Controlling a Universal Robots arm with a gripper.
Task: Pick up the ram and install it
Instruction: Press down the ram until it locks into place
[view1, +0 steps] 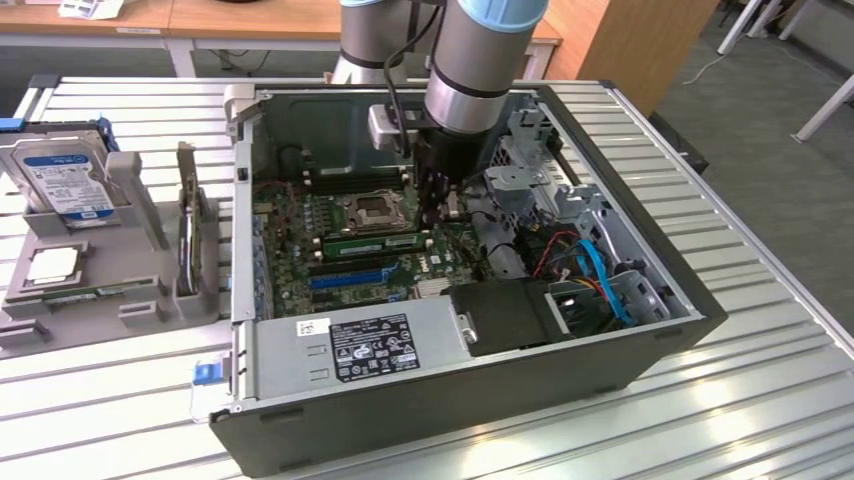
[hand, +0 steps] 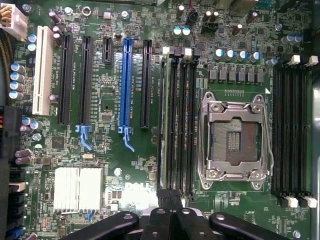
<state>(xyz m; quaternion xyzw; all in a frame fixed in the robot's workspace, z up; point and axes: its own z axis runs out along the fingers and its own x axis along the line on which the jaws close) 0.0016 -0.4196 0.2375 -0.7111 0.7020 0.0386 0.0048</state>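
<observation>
The ram (view1: 375, 243) is a narrow green stick standing on edge in a black memory slot of the motherboard (view1: 300, 235), just in front of the processor socket. From the wrist it shows edge-on as a thin green strip (hand: 162, 120) in the outermost slot of that bank. My gripper (view1: 438, 212) hangs from the arm inside the open case, over the ram's end at the exterior view's right. Its black fingers (hand: 161, 200) are pressed together, shut, at the end of the slot bank (hand: 180, 120). Whether they touch the stick cannot be told.
The empty processor socket (hand: 233, 140) lies beside the slots, with a second slot bank (hand: 292, 130) beyond it. Drive cage and cables (view1: 587, 270) crowd the case at the exterior view's right, and the power supply (view1: 360, 345) sits in front. A grey tray (view1: 134, 305) outside holds a hard drive (view1: 60, 180) and a processor chip (view1: 54, 265).
</observation>
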